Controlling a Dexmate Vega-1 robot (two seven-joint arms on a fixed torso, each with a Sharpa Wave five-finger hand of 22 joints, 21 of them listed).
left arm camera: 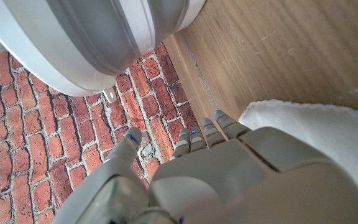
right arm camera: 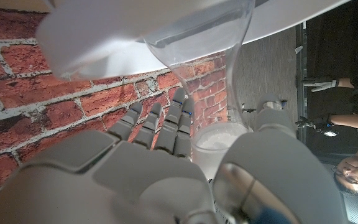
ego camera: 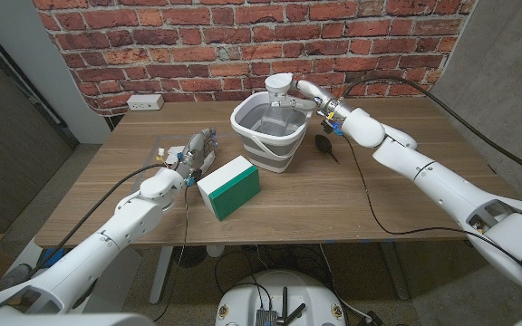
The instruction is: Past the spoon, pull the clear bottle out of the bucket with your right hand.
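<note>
The grey-and-white bucket (ego camera: 263,136) stands at the table's middle back, and its wall (left arm camera: 86,37) looms large in the left wrist view. My right hand (ego camera: 304,91) is over the bucket's far rim and is open around the clear bottle (ego camera: 279,88) near its white-capped end. In the right wrist view the bottle (right arm camera: 197,43) sits between the fingers (right arm camera: 160,124) and the thumb. The black spoon (ego camera: 324,145) lies on the table right of the bucket, under my right forearm. My left hand (ego camera: 194,152) waits left of the bucket and holds nothing, fingers (left arm camera: 204,134) extended.
A green-and-white box (ego camera: 229,186) sits in front of the bucket, close to my left hand. A white cloth (ego camera: 165,150) lies beside that hand, the cloth (left arm camera: 316,137) also in the left wrist view. A power strip (ego camera: 145,102) is at the back left. A person (right arm camera: 353,171) is off to one side.
</note>
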